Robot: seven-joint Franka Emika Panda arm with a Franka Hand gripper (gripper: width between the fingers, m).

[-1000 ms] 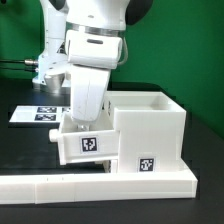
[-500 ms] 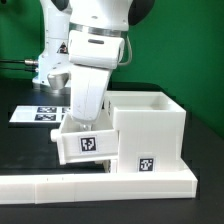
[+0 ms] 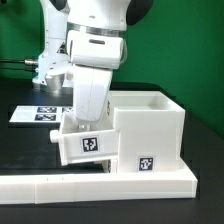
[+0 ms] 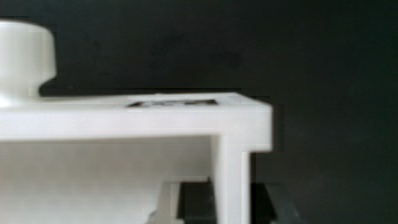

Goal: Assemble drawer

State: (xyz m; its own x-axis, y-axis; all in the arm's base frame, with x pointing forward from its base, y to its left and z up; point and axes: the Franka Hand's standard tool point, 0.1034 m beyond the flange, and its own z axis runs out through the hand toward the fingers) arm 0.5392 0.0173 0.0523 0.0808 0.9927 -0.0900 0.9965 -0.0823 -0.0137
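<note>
The drawer's big white box shell point(image 3: 150, 130) stands at the exterior view's right, with a marker tag on its front. The smaller tray point(image 3: 90, 143), also tagged, sits against the shell's left side; I cannot tell how far it reaches inside. My gripper point(image 3: 86, 122) comes down from above onto the tray. In the wrist view the tray's thin side wall point(image 4: 231, 150) runs between my two dark fingers point(image 4: 192, 203), and the gripper point(image 4: 226, 205) is shut on it. The tray's round knob point(image 4: 22, 60) shows beyond the wall.
A low white rail point(image 3: 100, 184) runs along the table's front edge, just in front of the tray and shell. The marker board point(image 3: 35, 113) lies flat on the black table at the exterior view's left, behind the tray. A green wall stands behind.
The tray stays very slightly tilted in my grip. Gripper, tray and box shell stay in nearly the same place.
</note>
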